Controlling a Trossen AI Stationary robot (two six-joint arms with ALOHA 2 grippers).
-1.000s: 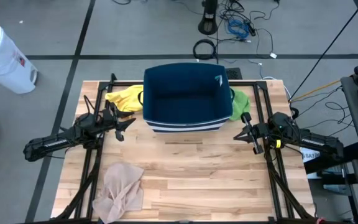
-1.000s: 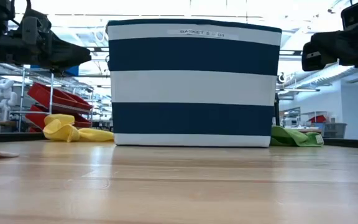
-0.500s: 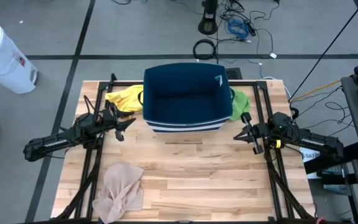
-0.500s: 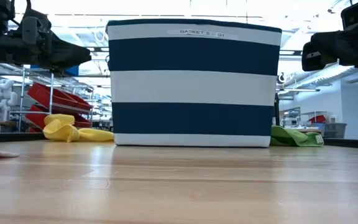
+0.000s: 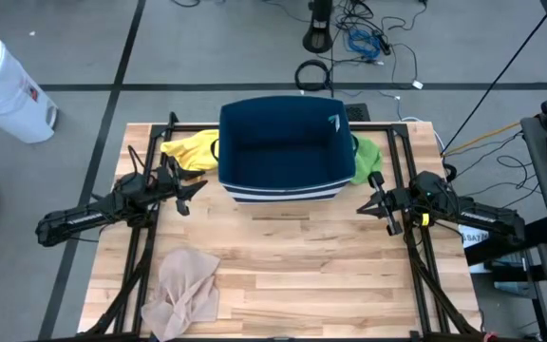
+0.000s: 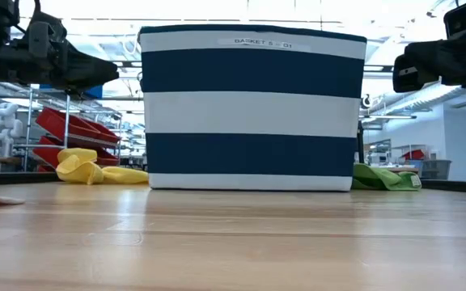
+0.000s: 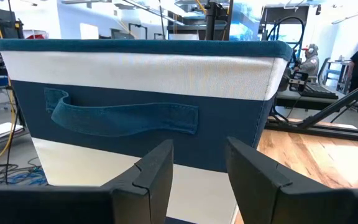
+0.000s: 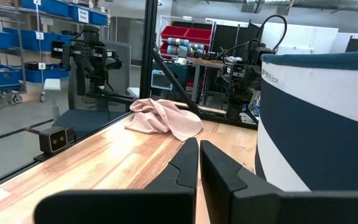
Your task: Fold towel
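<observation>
Here the beige towel lies crumpled at the table's front left corner, untouched. The left gripper hovers beside the navy-and-white striped basket, fingers parted and empty. The right gripper hovers off the basket's other side, fingers pressed together, holding nothing.

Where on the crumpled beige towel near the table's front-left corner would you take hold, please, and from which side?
On the crumpled beige towel, I would probably grip the raised upper edge nearest the table's middle, coming straight down from above. It lies bunched, its folds standing up there, and the open left gripper is the nearer one.
</observation>
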